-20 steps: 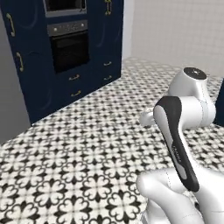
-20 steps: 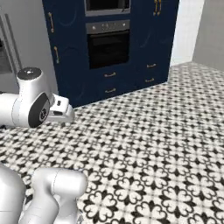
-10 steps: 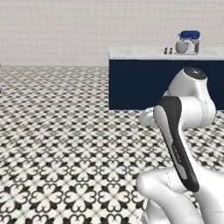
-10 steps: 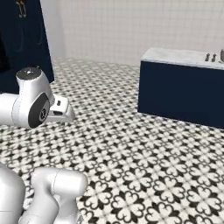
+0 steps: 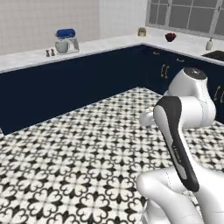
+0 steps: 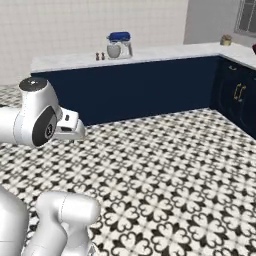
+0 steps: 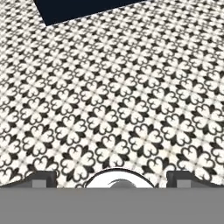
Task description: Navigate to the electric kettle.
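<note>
No kettle yet; keep turning past the mixer (image 5: 66,40) along the bench (image 5: 100,46). Gripper (image 7: 112,179) empty, tips spread wide.

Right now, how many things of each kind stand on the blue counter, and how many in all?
Stand mixer: 1
Small shakers: 2
Small jar: 1
Red bowl: 1
Pale bottle: 1
Total: 6
</note>
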You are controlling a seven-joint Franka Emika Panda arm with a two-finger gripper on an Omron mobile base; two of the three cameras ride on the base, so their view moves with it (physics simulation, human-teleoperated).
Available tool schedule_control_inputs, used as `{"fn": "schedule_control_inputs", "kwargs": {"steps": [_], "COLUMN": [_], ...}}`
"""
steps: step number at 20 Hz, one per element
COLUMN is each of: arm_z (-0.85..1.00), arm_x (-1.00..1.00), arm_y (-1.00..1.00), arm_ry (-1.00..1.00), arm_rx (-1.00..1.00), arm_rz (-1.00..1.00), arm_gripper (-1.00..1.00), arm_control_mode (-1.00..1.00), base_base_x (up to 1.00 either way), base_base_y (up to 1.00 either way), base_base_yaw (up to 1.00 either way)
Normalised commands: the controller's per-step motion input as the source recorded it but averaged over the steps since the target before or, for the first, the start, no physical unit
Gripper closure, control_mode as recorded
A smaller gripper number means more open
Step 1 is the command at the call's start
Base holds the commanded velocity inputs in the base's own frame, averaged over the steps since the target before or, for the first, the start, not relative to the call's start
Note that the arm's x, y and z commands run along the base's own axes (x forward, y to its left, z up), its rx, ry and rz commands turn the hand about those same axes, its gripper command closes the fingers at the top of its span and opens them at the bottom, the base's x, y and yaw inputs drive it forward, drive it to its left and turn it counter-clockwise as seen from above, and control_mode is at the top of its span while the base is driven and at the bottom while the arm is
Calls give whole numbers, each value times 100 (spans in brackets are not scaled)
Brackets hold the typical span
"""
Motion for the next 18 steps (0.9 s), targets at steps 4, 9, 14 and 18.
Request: {"fn": "schedule_control_inputs", "kwargs": {"steps": [4,9,14,18], "arm_z": [0,0,0,0], "arm_x": [0,0,0,0], "arm_y": [0,0,0,0], "arm_ry": [0,0,0,0], "arm_rx": [0,0,0,0], "arm_rz": [0,0,0,0], "arm_gripper": [-100,-100,-100,-100], "arm_control_mode": [100,100,100,100], "base_base_x": [0,0,30,100], "base_base_y": [0,0,18,49], "base_base_yaw": [-100,-100,-87,-25]}}
